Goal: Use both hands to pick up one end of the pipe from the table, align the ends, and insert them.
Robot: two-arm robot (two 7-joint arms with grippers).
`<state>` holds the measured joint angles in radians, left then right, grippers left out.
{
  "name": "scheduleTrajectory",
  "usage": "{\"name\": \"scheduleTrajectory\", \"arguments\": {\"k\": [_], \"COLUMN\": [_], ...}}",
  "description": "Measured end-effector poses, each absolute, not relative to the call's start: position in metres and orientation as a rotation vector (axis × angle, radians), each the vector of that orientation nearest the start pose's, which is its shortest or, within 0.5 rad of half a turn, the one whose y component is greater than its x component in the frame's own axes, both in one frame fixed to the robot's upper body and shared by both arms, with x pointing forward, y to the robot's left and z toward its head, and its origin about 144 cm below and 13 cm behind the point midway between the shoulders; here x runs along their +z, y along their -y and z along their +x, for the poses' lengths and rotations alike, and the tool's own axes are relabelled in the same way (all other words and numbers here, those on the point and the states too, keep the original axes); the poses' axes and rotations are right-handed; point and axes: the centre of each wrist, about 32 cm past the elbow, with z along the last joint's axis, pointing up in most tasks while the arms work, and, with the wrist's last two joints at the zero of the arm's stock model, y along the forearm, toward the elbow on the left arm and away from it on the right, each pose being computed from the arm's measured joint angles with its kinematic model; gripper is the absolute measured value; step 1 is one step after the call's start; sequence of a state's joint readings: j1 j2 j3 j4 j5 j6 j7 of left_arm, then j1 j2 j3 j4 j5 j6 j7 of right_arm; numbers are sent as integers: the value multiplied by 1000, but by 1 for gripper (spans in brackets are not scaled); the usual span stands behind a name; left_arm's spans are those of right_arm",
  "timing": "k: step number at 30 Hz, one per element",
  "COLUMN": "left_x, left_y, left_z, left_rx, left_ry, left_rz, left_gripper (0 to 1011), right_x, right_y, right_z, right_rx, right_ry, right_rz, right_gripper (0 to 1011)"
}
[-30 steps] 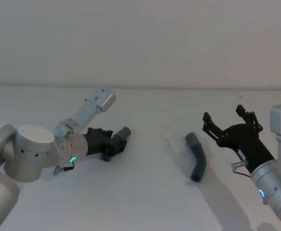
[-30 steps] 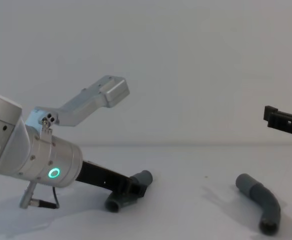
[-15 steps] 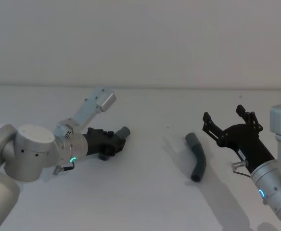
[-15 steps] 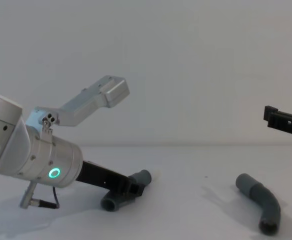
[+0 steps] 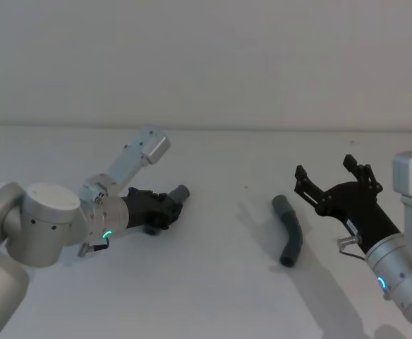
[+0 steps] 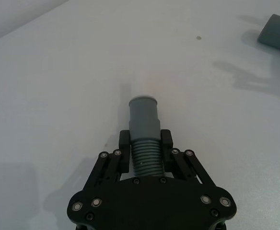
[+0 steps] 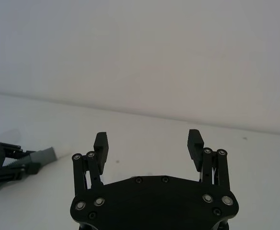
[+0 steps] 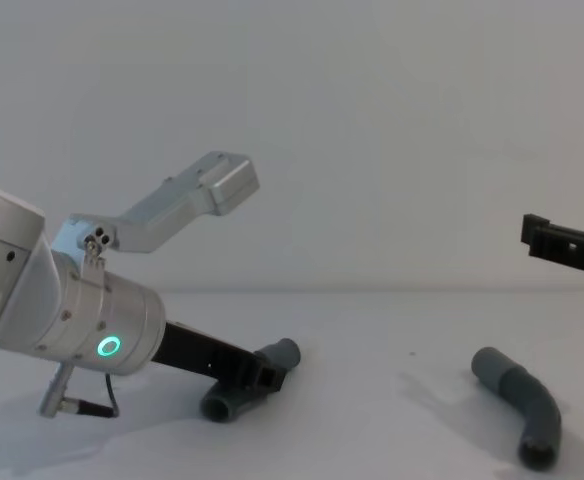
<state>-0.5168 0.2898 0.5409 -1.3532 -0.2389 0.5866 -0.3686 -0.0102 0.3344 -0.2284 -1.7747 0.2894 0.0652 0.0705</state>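
My left gripper (image 5: 168, 209) is shut on the ribbed middle of one dark-grey pipe piece (image 5: 180, 193), low over the white table (image 5: 213, 282) at the left. In the left wrist view the gripper (image 6: 145, 143) clamps the ribs and a smooth grey cuff (image 6: 144, 112) sticks out ahead of it. The chest view shows this piece (image 8: 234, 392) tilted, its lower end close to the table. The other curved pipe piece (image 5: 289, 230) lies flat at centre right (image 8: 522, 405). My right gripper (image 5: 327, 171) hovers open just right of it, with nothing between its fingers (image 7: 100, 143).
A plain light wall rises behind the table's far edge (image 5: 213, 128). The left arm's silver body with its green ring light (image 8: 107, 347) fills the near left. Bare table lies between the two pipe pieces.
The left gripper has closed further on the held piece, and its lower end has swung left. The right gripper has edged a little left. The lying piece has not moved.
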Motion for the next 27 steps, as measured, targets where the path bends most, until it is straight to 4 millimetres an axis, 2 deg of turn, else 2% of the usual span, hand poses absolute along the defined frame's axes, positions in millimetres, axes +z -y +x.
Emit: {"name": "scheduleTrajectory", "arguments": {"k": [27], "left_x": [1224], "left_y": [-177], "left_z": [566], "left_rx": [833], "left_ry": [-155], "left_rz": [525], "left_gripper": [345], "right_x": [1218], "right_y": [221], "right_z": [444], "right_rx": [-1197], "right_ry": [-164], "right_rz": [-215], "right_gripper": [1001]}}
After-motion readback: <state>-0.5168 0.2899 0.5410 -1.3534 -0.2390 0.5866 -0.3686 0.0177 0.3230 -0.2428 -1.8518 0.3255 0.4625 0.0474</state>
